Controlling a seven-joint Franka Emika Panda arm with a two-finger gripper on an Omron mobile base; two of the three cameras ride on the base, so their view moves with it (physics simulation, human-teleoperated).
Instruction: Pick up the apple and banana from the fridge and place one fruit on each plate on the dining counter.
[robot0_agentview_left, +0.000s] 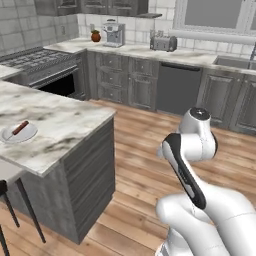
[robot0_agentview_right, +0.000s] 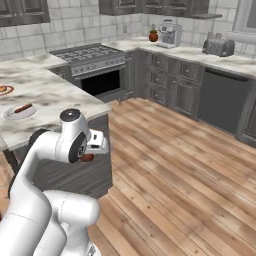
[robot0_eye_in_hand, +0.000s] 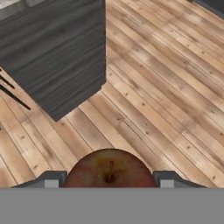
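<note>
A: Where is the apple?

B: It sits between the two dark fingertips at six o'clock in the hand view. One tip is on each side of it. You can see its little stem on top.

A: So the gripper has it?

B: Yes. The jaws are squeezed onto the apple. In the right base view a bit of dark red apple peeks out under the white hand, at about nine o'clock.

A: What is under the apple?

B: The wooden floor. It is brown planks. The dark grey side of the dining counter is at about eleven o'clock in the hand view.

A: Can you see a plate?

B: Yes. In the left base view a pale plate rests on the marble top of the dining counter, at nine o'clock. A thin red-brown stick lies on it. In the right base view a bit of a red-rimmed plate shows at the edge, at about ten o'clock.

A: Is the apple near the plates?

B: No. It hangs over the floor, lower than the counter top.
</note>
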